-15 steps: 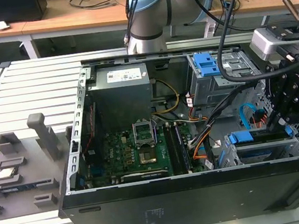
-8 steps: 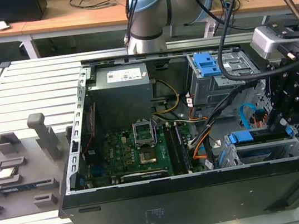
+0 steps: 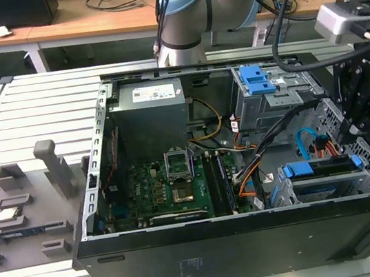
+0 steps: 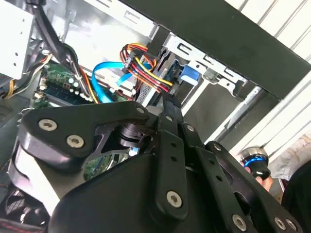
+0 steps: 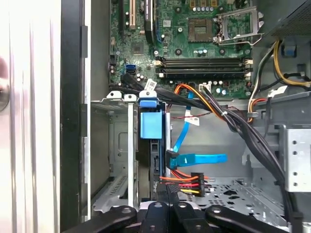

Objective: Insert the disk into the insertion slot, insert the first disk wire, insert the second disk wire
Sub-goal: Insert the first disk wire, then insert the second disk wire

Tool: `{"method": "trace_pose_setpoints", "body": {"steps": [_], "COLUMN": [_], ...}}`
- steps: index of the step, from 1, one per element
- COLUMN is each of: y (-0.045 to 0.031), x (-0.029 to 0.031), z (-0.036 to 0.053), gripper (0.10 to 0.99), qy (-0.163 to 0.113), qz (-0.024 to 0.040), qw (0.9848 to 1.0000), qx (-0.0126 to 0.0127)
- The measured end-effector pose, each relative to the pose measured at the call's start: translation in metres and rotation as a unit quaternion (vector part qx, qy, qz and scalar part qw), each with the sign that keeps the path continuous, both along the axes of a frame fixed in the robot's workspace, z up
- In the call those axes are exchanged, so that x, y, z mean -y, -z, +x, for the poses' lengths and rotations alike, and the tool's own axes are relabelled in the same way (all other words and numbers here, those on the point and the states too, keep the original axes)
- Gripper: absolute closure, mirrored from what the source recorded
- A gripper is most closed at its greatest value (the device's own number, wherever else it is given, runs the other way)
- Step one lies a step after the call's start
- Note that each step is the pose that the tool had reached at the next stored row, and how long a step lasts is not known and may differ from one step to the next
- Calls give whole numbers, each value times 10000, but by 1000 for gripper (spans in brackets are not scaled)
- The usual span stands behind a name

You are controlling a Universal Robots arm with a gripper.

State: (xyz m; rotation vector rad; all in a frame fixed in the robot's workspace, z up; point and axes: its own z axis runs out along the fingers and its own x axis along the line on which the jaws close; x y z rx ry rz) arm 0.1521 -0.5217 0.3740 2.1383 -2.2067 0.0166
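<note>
Disk in the insertion slot, just beside the claw.

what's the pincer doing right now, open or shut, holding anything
Pincer: closed, right at the red, orange and yellow wire bundle; whether it actually grips that bundle cannot be told.

I count one of most
One case, one disk, one insertion slot, two grey cages, one blue cable, my one gripper.

A robotics lab — slatted aluminium bench, cable-strewn wooden desks, an opened computer case.
</note>
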Motion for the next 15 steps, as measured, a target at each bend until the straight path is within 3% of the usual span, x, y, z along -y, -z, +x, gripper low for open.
{"method": "trace_pose_setpoints", "body": {"steps": [2,12,13,14,15], "y": [-46,-54,-55,-55,-56], "x": [-1,-1,-1,-1,-1], "z": [0,0,0,0,0], "gripper": [980,980,851,784,784], "qy": [0,0,0,0,0], "qz": [1,1,0,0,0], "qw": [10000,10000,10000,10000,10000], "qx": [0,0,0,0,0]}}
